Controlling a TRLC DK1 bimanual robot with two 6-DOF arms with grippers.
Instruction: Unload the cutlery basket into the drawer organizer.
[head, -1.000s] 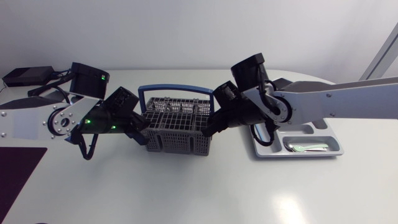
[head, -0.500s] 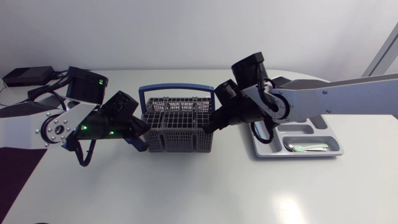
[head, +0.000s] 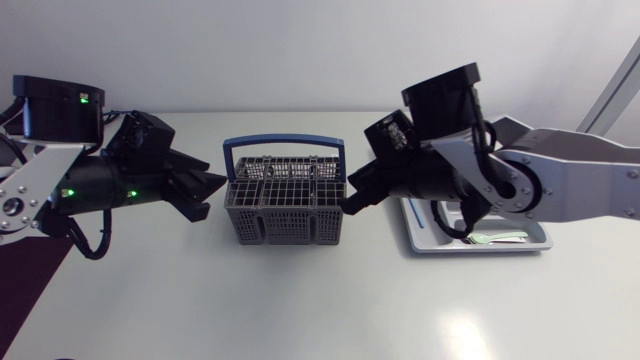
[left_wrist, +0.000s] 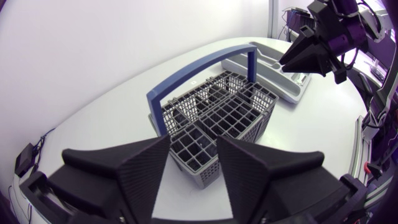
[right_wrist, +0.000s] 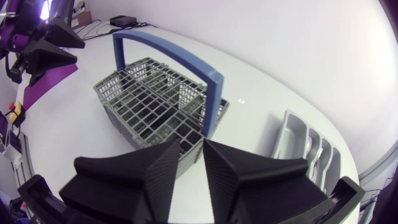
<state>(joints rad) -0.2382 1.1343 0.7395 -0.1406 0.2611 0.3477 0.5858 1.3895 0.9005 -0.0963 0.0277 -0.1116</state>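
The grey cutlery basket (head: 285, 208) with its blue handle (head: 285, 146) stands mid-table; no cutlery shows in its compartments (left_wrist: 217, 118) (right_wrist: 152, 102). My left gripper (head: 205, 193) hangs just off the basket's left end, open, with nothing between its fingers (left_wrist: 193, 168). Off the basket's right end my right gripper (head: 352, 196) is open by a narrow gap and also empty (right_wrist: 191, 167). The grey drawer organizer (head: 520, 245) lies at the right, largely hidden under my right arm. A spoon (head: 498, 238) rests in its front compartment. The organizer (right_wrist: 308, 149) (left_wrist: 273, 71) also shows in both wrist views.
A dark purple mat (head: 25, 275) lies at the table's left front edge. A small black box (right_wrist: 127, 20) (left_wrist: 25, 158) with cables sits at the far left back. White tabletop lies in front of the basket.
Both arms have lifted and drawn back from the basket's ends. Both grippers, shut before, have opened. The basket has stayed in place.
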